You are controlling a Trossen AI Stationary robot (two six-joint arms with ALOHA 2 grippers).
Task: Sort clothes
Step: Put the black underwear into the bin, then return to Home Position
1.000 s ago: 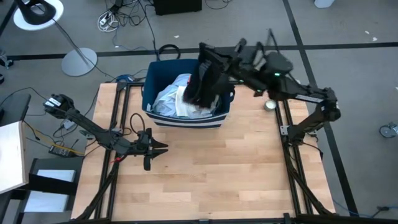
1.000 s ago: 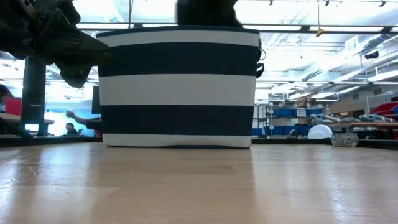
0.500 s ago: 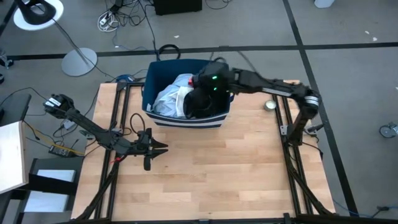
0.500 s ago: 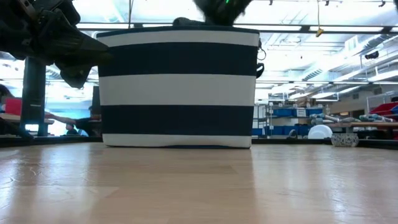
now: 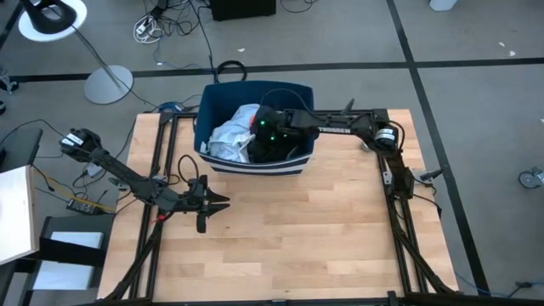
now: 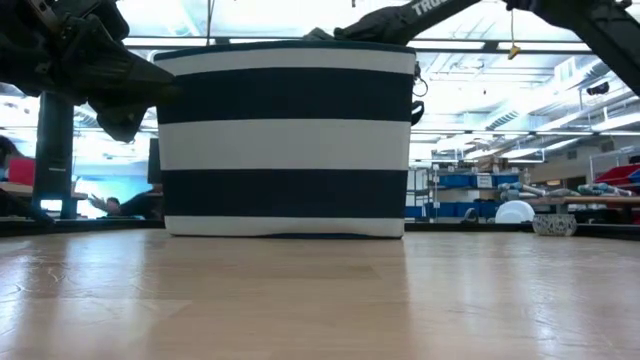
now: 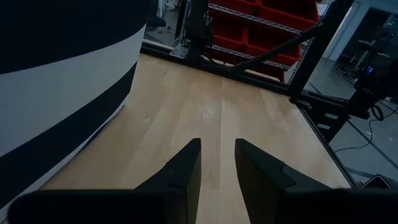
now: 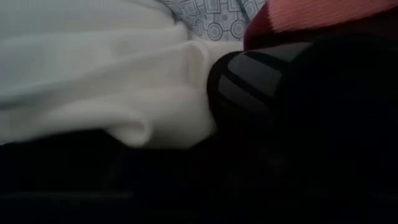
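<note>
The navy bin with white stripes [image 5: 255, 163] stands at the table's far middle, and it fills only part of the low view [image 6: 288, 140]. Clothes lie in it: a white and light blue heap [image 5: 229, 134] on the left, a black piece [image 5: 285, 146] on the right. My right gripper [image 5: 265, 129] reaches down into the bin, over the black piece. Its wrist view shows white cloth [image 8: 93, 81], a patterned piece [image 8: 217, 18], a dark red piece [image 8: 311, 15] and black cloth with grey stripes [image 8: 249, 74], all close up. My left gripper [image 7: 216, 158] hovers open near the bin's front left corner [image 5: 223, 202].
Bare wooden tabletop [image 5: 297, 229] spreads from the bin to the near edge. The table's metal frame rails [image 5: 399, 221] run along both sides. A lamp base [image 5: 108, 83] and cables [image 5: 153, 25] lie on the floor beyond the far edge.
My right gripper has swung down from above the bin's right side into the bin, tipping from about level to pointing steeply down and moving toward the table's left. The black garment that hung from it above the bin now lies inside the bin.
</note>
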